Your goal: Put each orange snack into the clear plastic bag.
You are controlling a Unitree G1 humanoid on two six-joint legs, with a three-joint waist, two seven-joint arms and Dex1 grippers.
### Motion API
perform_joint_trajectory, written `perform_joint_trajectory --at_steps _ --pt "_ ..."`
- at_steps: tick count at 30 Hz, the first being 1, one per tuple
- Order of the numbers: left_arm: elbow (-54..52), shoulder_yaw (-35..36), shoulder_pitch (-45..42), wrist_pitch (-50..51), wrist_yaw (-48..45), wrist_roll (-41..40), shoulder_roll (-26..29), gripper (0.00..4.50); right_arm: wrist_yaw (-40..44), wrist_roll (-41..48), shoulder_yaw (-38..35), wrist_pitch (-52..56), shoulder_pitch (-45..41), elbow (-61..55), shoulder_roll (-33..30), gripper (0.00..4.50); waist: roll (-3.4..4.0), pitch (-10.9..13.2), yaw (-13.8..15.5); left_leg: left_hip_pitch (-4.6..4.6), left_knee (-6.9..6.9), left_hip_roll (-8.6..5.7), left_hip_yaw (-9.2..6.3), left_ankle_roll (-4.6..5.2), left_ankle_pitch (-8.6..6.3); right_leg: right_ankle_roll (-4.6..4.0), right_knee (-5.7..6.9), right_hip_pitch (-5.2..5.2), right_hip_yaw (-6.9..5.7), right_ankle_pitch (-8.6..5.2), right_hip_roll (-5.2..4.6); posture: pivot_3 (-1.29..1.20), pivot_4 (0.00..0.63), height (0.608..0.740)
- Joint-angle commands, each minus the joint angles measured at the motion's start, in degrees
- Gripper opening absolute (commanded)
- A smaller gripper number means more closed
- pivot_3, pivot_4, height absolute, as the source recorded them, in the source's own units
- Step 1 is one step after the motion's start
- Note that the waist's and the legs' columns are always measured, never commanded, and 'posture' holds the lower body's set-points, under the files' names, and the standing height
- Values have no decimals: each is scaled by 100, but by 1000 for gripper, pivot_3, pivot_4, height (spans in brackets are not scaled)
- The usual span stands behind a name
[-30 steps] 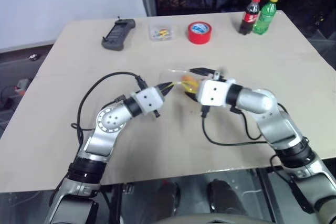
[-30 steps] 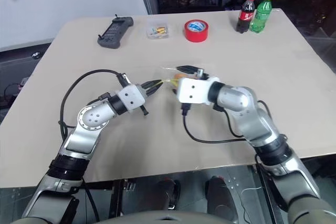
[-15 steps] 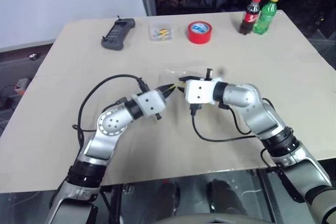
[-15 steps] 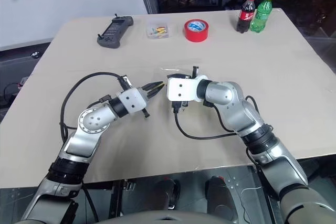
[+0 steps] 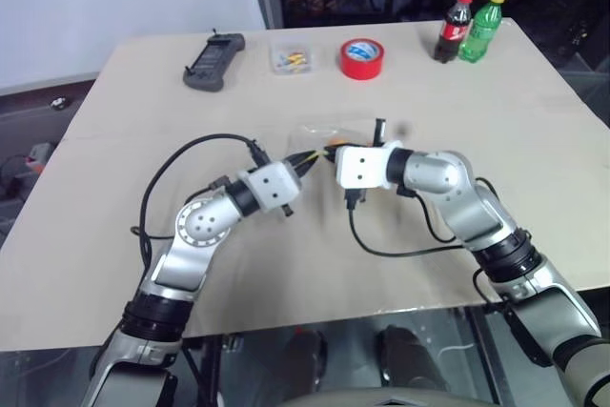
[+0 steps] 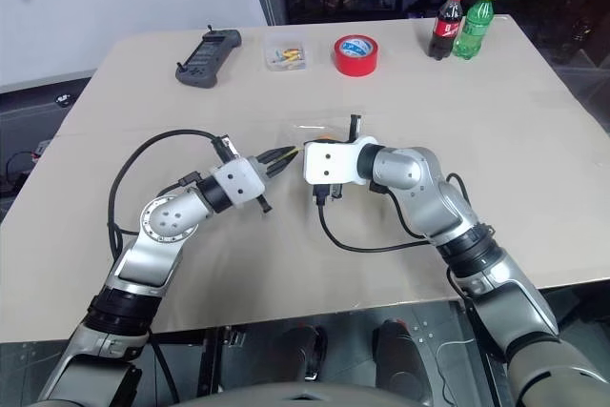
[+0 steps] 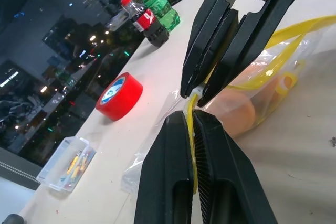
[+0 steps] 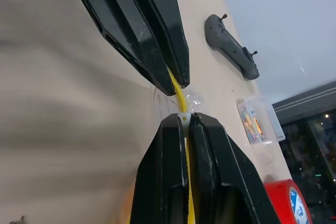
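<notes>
Orange shows inside the clear crinkly plastic zip bag (image 5: pixel 329 140) mid-bench in the head views. Left wrist view: a smooth light-orange oval snack (image 7: pixel 233 114) lies inside the bag; the left end effector (image 7: pixel 191 121) pinches its yellow zip strip (image 7: pixel 273 38). Right wrist view: the right end effector (image 8: pixel 185 121) clamps that strip too. Whether the second snack is bagged I cannot tell; sealing seems under way

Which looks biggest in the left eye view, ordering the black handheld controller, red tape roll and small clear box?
1. Black handheld controller
2. Red tape roll
3. Small clear box
They lie in one row across the table's far side, so nearness hardly skews this.
</notes>
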Motion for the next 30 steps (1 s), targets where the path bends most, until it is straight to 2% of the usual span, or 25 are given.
perform_joint_trajectory --at_steps 1,8,16,20,26,28,30 --pt "-215 325 -42 86 137 -273 -64 0 -72 -8 -172 -75 -141 -6 -36 75 0 0 0 0 0 0 0 0 0 0 0 0 0 0 0 0 150 740" --pt "-66 1050 -303 485 414 -922 -170 0 -375 -190 -739 354 -3 355 -733 75 -1 0 24 0 0 0 -1 0 0 0 0 0 -1 0 0 0 150 740" --pt "180 1205 -349 610 484 -1065 -231 0 -527 -41 -1324 542 243 452 -1507 75 0 1 -6 -2 -4 1 2 0 0 0 -8 0 2 0 -2 0 150 740" --pt "516 1149 -648 691 539 -1047 -329 0 -834 -73 -1408 502 -13 828 -1591 75 -1 1 3 -1 -3 2 4 0 0 0 -6 0 2 0 -1 0 150 740" --pt "1709 1044 -1865 296 587 -854 -295 0 -1303 46 -1428 72 -911 1709 -1511 75 -4 3 12 -4 0 -1 4 0 0 0 -6 0 0 0 -2 0 150 740" --pt "1965 1013 -2137 72 532 -798 -221 0 -1281 177 -1503 -6 -1058 1798 -1558 75 -4 3 9 -10 -1 -1 1 0 0 0 -13 -2 -3 0 -2 0 150 740" --pt "1874 975 -2087 -129 366 -802 -116 0 -1037 431 -1641 -114 -842 1472 -1695 75 -4 2 -29 -13 -12 0 0 1 -1 0 -34 -2 -2 0 -4 0 150 740"
